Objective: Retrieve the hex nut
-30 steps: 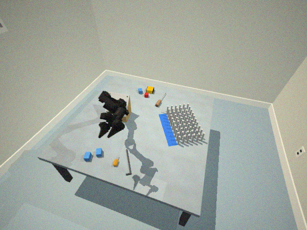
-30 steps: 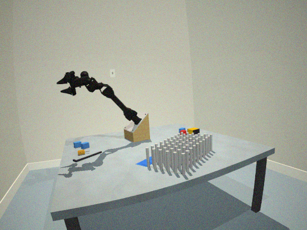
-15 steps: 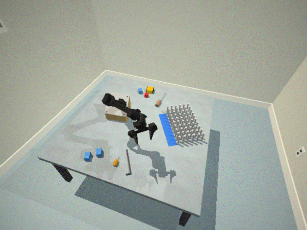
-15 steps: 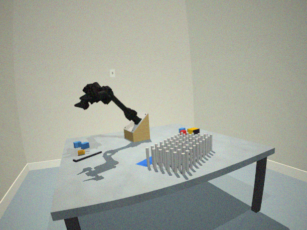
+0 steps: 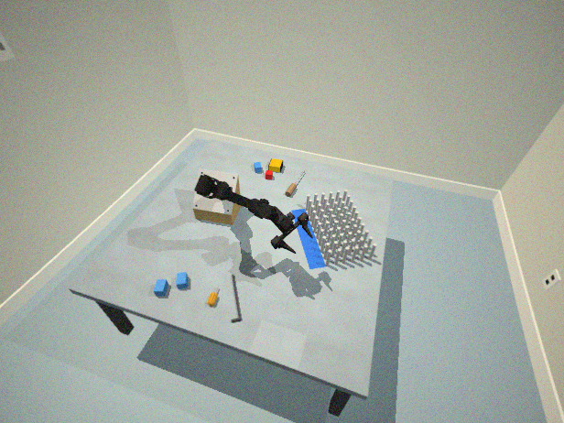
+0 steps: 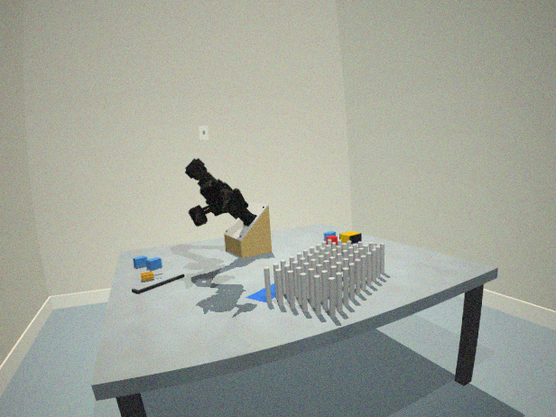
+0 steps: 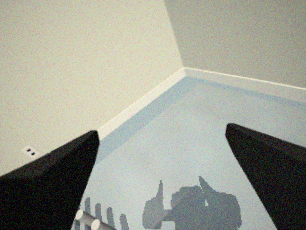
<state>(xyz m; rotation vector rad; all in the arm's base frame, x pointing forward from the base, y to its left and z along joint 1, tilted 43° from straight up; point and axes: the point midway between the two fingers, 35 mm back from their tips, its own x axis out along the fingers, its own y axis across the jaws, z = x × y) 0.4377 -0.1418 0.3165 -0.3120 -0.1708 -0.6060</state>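
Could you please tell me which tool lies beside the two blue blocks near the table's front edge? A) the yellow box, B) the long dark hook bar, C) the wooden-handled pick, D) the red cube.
B: the long dark hook bar lies flat near the two blue blocks and a small orange-handled screwdriver, while the wooden-handled pick lies far off by the spacers.

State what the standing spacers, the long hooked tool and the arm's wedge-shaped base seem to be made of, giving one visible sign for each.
Spacers: probably metal, going by their uniform pale grey, matte cylinders.
Hooked tool: likely dark metal, a thin black rod with a bent end.
Wedge base: looks like wood or board, with flat tan sides and a pale top face.
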